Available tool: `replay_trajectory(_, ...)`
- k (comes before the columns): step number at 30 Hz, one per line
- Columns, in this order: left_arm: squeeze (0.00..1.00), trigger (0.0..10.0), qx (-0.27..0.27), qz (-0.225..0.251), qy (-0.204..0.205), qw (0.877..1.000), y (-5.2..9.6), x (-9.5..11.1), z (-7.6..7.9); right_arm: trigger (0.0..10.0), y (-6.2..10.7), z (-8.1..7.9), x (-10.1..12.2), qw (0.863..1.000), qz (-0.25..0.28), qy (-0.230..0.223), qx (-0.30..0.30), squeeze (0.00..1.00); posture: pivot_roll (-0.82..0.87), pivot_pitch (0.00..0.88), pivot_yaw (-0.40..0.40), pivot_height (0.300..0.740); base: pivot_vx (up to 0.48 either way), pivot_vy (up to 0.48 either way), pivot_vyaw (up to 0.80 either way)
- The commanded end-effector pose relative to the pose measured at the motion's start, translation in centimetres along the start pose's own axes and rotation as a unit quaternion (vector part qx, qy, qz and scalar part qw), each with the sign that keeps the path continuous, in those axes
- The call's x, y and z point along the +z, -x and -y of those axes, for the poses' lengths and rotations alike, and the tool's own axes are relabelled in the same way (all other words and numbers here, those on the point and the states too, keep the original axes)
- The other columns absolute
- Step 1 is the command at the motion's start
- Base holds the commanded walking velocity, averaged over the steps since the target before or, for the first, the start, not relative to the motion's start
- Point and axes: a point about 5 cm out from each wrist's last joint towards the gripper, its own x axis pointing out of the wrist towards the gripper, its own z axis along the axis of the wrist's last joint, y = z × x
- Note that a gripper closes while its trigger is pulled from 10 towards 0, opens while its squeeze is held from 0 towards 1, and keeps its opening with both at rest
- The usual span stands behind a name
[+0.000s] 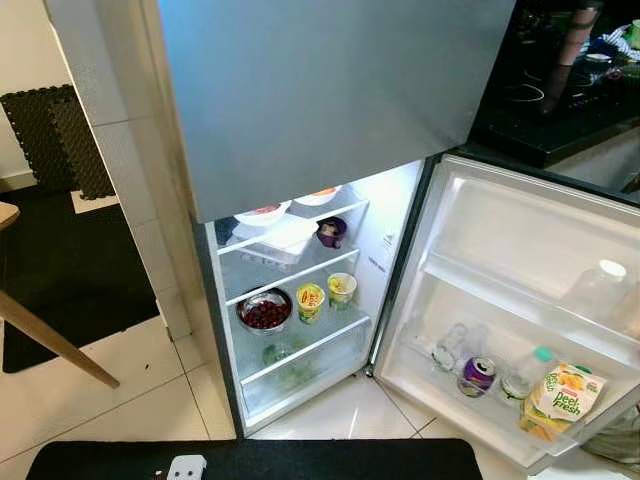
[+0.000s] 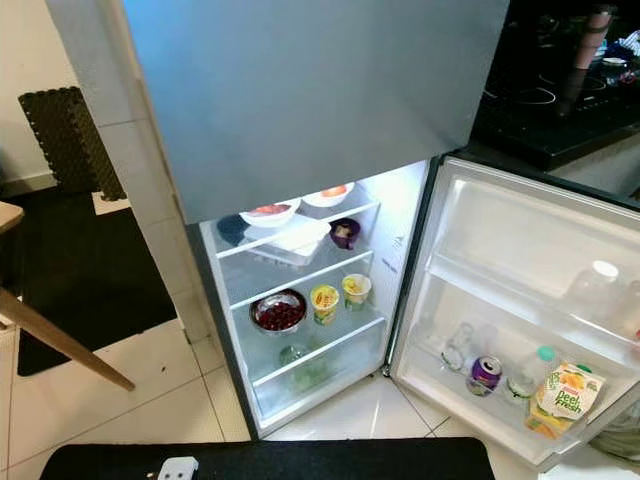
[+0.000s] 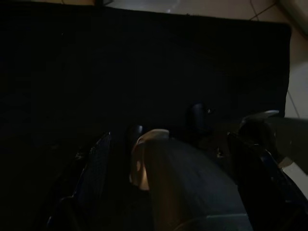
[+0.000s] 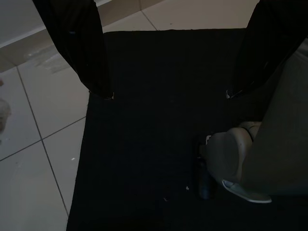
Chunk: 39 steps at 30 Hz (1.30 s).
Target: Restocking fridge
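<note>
Nearest to the robot lies a black mat [image 1: 260, 458] on the tiled floor, just in front of the fridge [image 1: 330, 110]. Both arms are moving above this mat. The left gripper [image 3: 168, 159] has its two fingers spread apart and holds nothing; the right gripper [image 4: 168, 72] is also spread wide and empty.

Behind the mat the fridge has its lower door [image 1: 520, 300] swung open to the right of the compartment. In the door's bottom rack stand some clear bottles [image 1: 452, 348], a purple can [image 1: 479, 374] and a juice carton [image 1: 563, 396] at the far right end of the rack, leaning a little. Inside the fridge, the middle shelf carries a steel bowl of red fruit [image 1: 265, 311] and two small yellow cups [image 1: 311, 300] just beside it. On the shelf above are a white tray [image 1: 283, 240] and a dark purple cup [image 1: 332, 231], and on top of that two white bowls [image 1: 263, 212].

No item to restock is held, so I judge the robot must first fetch something. The risk from here: the open door stands close on the right, and a turn of the body or a swing of the right arm could knock the door rack and tip the leaning carton. The bottles may also fall over if a new thing is pushed in between them.
</note>
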Motion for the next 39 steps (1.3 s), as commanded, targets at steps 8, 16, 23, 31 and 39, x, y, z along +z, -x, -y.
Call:
replay_trajectory(8,0.0,10.0,0.001,-0.019,0.007,1.0,0.1,-0.9,0.2,10.0,-0.1,-0.4,0.6,1.0,0.0,0.018,-0.002,0.0,-0.04,0.0,-0.028,0.74,0.0,-0.388,0.0)
replay_trajectory(16,0.0,10.0,-0.003,-0.033,0.008,0.999,0.2,-2.0,0.6,10.0,-0.1,-0.6,0.4,0.999,-0.004,0.034,0.002,0.0,-0.04,0.0,-0.037,0.74,0.0,-0.395,0.0)
replay_trajectory(23,0.0,10.0,-0.007,-0.033,0.002,0.999,0.2,-2.0,0.7,10.0,-0.1,-0.7,0.2,0.999,-0.009,0.039,0.003,0.0,-0.04,0.0,-0.041,0.74,0.0,-0.417,0.0)
replay_trajectory(31,0.0,10.0,-0.008,-0.032,0.002,0.999,0.1,-1.9,0.8,10.0,-0.1,-0.2,0.3,0.999,-0.01,0.046,-0.003,0.0,-0.03,0.0,-0.057,0.74,0.0,-0.419,0.0)
replay_trajectory(39,0.0,10.0,-0.008,-0.033,0.003,0.999,0.1,-2.0,0.9,10.0,0.0,-0.1,0.4,0.999,-0.009,0.051,-0.003,0.0,-0.03,0.0,-0.066,0.74,0.0,-0.417,0.0)
